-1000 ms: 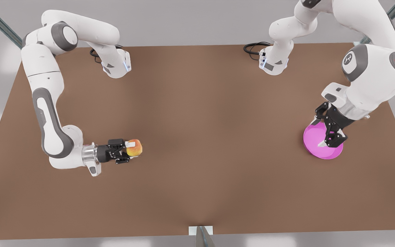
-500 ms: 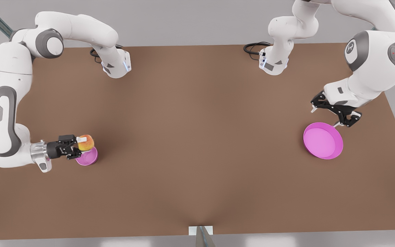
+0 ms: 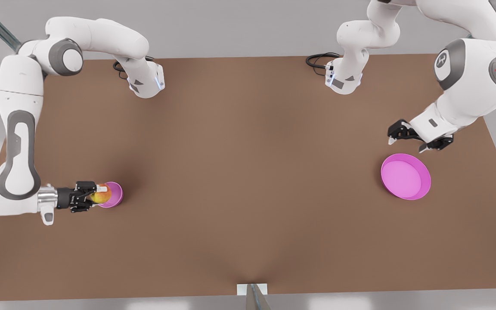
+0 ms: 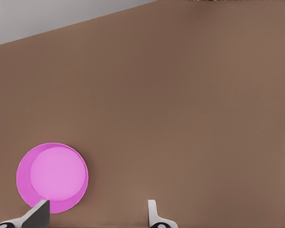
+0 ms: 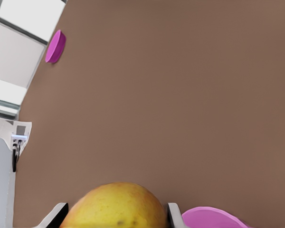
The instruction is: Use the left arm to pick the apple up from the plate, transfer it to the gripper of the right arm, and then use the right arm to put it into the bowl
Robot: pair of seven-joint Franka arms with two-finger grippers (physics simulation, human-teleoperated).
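The right gripper [image 3: 94,196] was clamped on the apple [image 3: 100,196], holding it at the bowl [image 3: 116,193], at the rim nearest the arm on the front view's left. The right wrist view showed the apple [image 5: 115,206] pinched between both fingers, with the bowl [image 5: 213,218] just beside and beyond it. By my judgement the release turned on the apple sitting fully over the bowl's hollow, slightly farther from the wrist. The left gripper [image 3: 419,139] waited with fingers spread and nothing in them, near the plate [image 3: 405,176], well apart across the surface [image 3: 248,172].
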